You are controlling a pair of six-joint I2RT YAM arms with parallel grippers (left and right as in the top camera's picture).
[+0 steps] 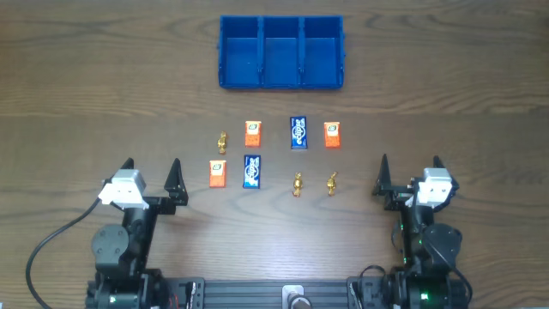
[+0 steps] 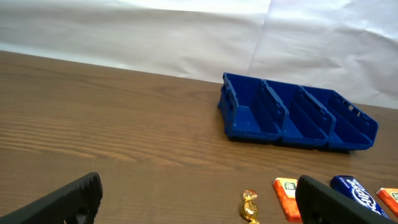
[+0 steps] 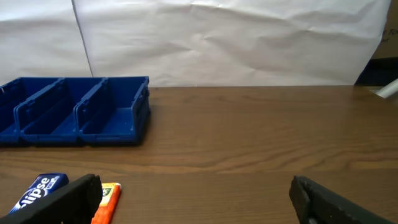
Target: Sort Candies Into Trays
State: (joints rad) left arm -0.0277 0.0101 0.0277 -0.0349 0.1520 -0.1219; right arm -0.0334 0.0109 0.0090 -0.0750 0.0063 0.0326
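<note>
A brown wood-grain counter (image 1: 103, 77) spreads across the top view, its grain running from 9 o'clock to 3 o'clock. Along its 12 o'clock side, seen from the wrist views, stands a white paper backdrop (image 3: 236, 43), creased and hung in overlapping sheets with a slanting seam between them. Past the backdrop's end, toward 2 o'clock, a brown boxy shape (image 3: 387, 46) and a pale rod-like thing (image 3: 389, 90) are cut off; what they are cannot be told.

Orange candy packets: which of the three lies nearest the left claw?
The orange rectangular packet in the row nearer the arms, beside a blue wrapped bar; the other two orange packets lie a row farther off.
</note>
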